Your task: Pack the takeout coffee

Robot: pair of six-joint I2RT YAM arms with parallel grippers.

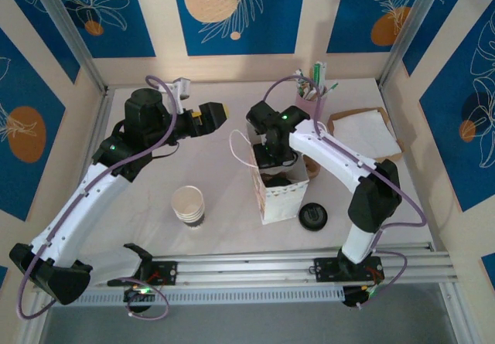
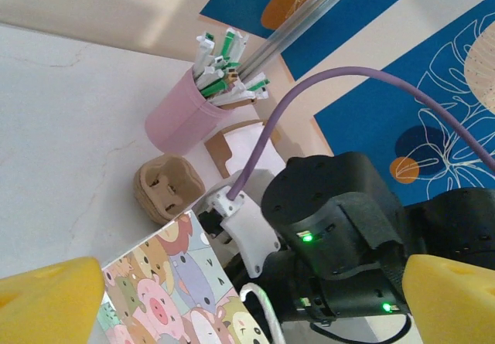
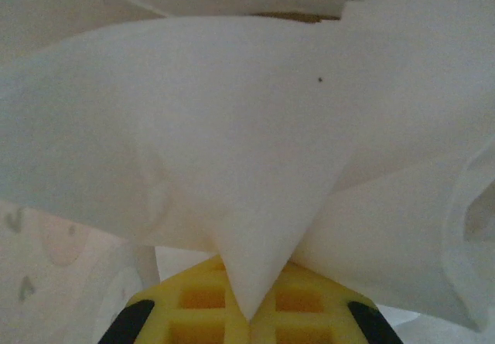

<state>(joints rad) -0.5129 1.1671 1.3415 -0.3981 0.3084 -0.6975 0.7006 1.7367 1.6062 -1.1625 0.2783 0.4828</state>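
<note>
Blue leaf-print walls enclose the white tabletop. Right gripper, poised over the cartoon-printed paper bag, is closed on a white paper napkin. Left gripper hovers empty, jaws wide. I judge the dark round shape in the bag mouth to be the black-lidded takeout coffee, already packed, and the napkin has yet to go in.

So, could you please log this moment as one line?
right end effector: shut on napkin, over bag | left end effector: open
</note>
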